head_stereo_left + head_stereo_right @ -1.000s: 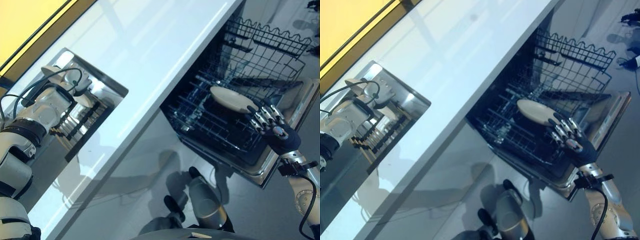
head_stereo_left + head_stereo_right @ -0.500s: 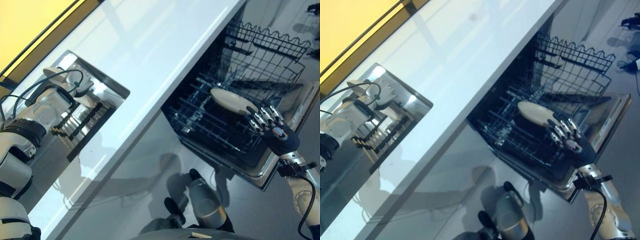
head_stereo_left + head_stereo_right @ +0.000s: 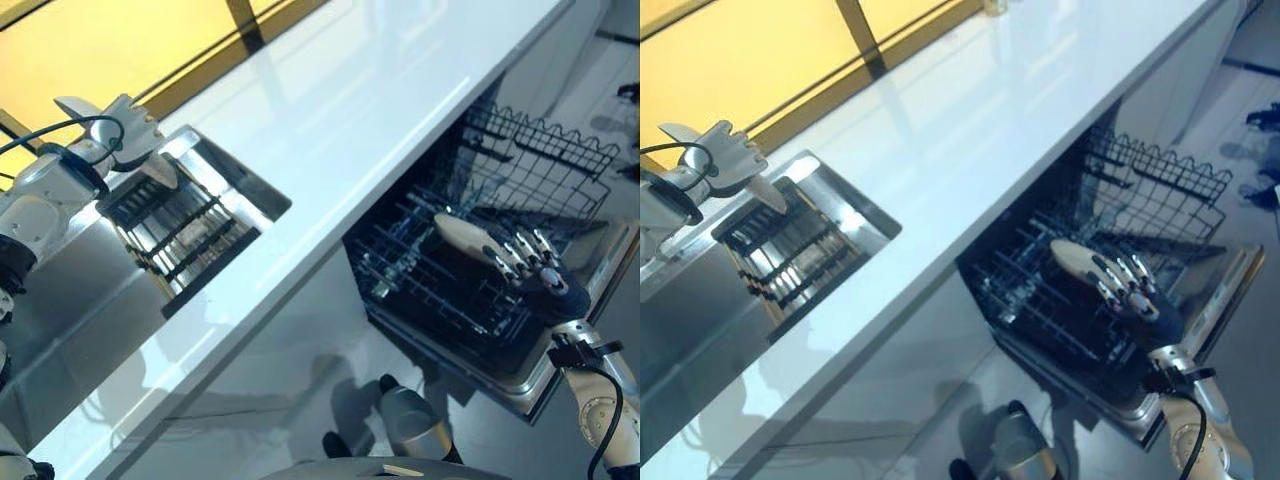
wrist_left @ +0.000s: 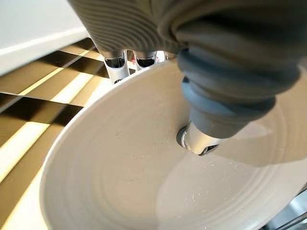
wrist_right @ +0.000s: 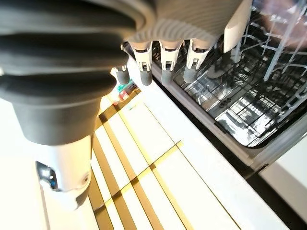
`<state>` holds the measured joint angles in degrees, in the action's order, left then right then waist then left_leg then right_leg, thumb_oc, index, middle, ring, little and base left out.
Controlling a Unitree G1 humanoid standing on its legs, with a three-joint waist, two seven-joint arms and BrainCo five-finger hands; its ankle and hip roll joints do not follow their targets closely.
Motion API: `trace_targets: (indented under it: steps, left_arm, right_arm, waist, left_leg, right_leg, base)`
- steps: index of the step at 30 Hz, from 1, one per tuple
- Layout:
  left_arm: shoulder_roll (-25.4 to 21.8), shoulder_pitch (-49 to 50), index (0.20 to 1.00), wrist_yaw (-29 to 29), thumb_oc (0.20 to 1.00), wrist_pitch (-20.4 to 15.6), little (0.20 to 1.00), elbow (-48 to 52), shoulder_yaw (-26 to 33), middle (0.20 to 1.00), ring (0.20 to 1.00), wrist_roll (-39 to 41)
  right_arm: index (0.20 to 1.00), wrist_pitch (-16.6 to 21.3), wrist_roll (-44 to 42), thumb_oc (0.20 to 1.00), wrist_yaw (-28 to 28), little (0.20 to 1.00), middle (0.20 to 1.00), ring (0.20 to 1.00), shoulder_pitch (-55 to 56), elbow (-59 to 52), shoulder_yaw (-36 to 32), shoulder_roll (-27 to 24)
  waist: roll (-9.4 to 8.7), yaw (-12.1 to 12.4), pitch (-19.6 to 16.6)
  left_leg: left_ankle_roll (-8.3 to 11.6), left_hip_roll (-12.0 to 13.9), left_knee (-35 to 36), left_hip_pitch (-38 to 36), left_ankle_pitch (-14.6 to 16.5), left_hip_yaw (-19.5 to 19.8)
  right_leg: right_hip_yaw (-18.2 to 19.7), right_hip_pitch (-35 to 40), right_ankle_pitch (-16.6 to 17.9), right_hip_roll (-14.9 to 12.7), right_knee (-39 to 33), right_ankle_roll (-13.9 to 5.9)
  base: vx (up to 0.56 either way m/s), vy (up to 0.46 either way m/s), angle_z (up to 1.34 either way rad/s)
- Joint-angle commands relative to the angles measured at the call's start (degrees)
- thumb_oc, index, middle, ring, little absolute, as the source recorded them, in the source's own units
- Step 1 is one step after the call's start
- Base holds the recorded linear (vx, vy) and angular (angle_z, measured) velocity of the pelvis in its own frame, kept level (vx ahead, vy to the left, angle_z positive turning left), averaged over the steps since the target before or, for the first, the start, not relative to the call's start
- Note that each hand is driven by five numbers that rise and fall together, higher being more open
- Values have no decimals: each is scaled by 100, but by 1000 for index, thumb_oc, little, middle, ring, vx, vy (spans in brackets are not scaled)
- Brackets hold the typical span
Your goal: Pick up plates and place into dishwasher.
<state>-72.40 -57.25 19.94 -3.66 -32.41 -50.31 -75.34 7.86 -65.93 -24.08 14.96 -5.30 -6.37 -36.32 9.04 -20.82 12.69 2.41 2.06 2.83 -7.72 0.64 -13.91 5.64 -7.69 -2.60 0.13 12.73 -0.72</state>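
Observation:
A white plate [image 4: 120,167] hangs above the steel sink [image 3: 262,190], with my left hand [image 3: 118,132] shut on it: the thumb presses its inner face and the fingers [image 4: 116,71] reach behind its rim. A second, cream plate [image 3: 458,232] leans among the tines of the dishwasher's lower rack [image 3: 420,290]. My right hand [image 3: 545,285] is open just in front of that plate, its straight fingers [image 5: 163,62] at the plate's edge [image 5: 237,28]. Whether they touch it I cannot tell.
A long white countertop [image 3: 350,110] runs between the sink and the open dishwasher. A dark slatted drainer stands inside the sink [image 3: 185,235]. The rack's tall wire back [image 3: 545,165] rises behind the cream plate, and the dishwasher door [image 3: 590,320] lies open beneath my right wrist.
The camera has tilted, shifting the whole picture. My left hand has risen from inside the sink to above its far edge with the plate. My right hand stays by the cream plate.

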Motion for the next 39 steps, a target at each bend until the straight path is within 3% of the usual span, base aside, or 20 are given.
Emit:
trace_targets:
  steps: [1,5,9,10,14,19,23,27,34,39]
  left_arm:
    - [-684,252,200,233,200,226,200,130,658,200,200,410]
    - [-878,326,200,374,200,148,200,363,781,200,200,1064]
    - [-902,637,200,745,200,-18,200,507,1112,200,200,2767]
    - [-890,707,200,766,200,-23,200,535,1186,200,200,2891]
    - [-627,1397,200,1126,200,-476,200,836,1932,200,200,4226]
    - [115,2262,200,1209,200,-1199,200,1267,3074,200,200,5159]
    - [651,2742,200,1092,200,-1492,200,1706,3777,200,200,5626]
    - [1354,3069,200,828,200,-1714,200,2213,4264,200,200,6437]
    - [2635,3641,200,442,200,-1820,200,3254,4491,200,200,7427]
    - [3503,3902,200,143,200,-1777,200,3910,4274,200,200,7968]
  right_arm:
    - [1000,199,-77,1000,112,1000,1000,1000,200,-719,88,125]
    - [1000,242,-70,1000,144,1000,1000,1000,212,-702,191,188]
    - [1000,335,-111,1000,219,1000,1000,1000,212,-737,299,234]
    - [1000,350,-101,1000,230,1000,1000,1000,210,-745,317,242]
    - [1000,543,13,1000,293,1000,1000,1000,165,-749,440,398]
    - [1000,953,322,1000,487,1000,1000,1000,-19,-631,597,632]
    - [1000,1143,437,1000,690,1000,1000,1000,-124,-648,617,779]
    - [1000,1332,934,1000,1275,1000,1000,1000,-272,-607,635,892]
    - [1000,1563,1968,1000,2038,1000,1000,1000,-575,-485,673,803]
    - [1000,1557,2852,1000,2720,1000,1000,1000,-841,-537,676,586]
  waist:
    - [-262,121,-637]
    - [-323,230,-737]
    - [-391,349,-821]
    - [-396,354,-826]
    - [-487,474,-907]
    - [-593,623,-1017]
    - [-661,702,-1104]
    - [-725,770,-1178]
    - [-833,862,-1228]
    - [-927,951,-1208]
  left_leg:
    - [1,232,-186,434,-244,229]
    - [-4,241,-150,371,-230,266]
    - [-25,241,-100,326,-225,315]
    - [-25,241,-96,325,-225,319]
    - [-41,240,-68,305,-222,346]
    - [-59,228,-44,319,-228,396]
    - [-80,208,3,307,-232,425]
    - [-105,176,32,300,-230,464]
    - [-148,124,12,272,-198,512]
    - [-197,67,0,298,-174,607]
  right_leg:
    - [-266,510,16,-399,-484,-408]
    - [-319,605,27,-386,-547,-429]
    - [-358,672,34,-362,-611,-444]
    - [-359,676,34,-359,-615,-445]
    - [-362,723,55,-335,-682,-456]
    - [-402,766,106,-318,-768,-454]
    - [-398,786,130,-295,-800,-459]
    - [-381,787,153,-279,-803,-463]
    - [-363,804,215,-259,-802,-462]
    - [-364,785,277,-249,-785,-458]
  base:
    - [4,-32,10]
    - [0,-16,4]
    - [-32,-13,8]
    - [-59,-2,13]
    - [-67,-2,3]
    - [-82,16,1]
    - [-79,29,4]
    - [-81,51,1]
    - [-58,41,1]
    - [-50,21,-1]
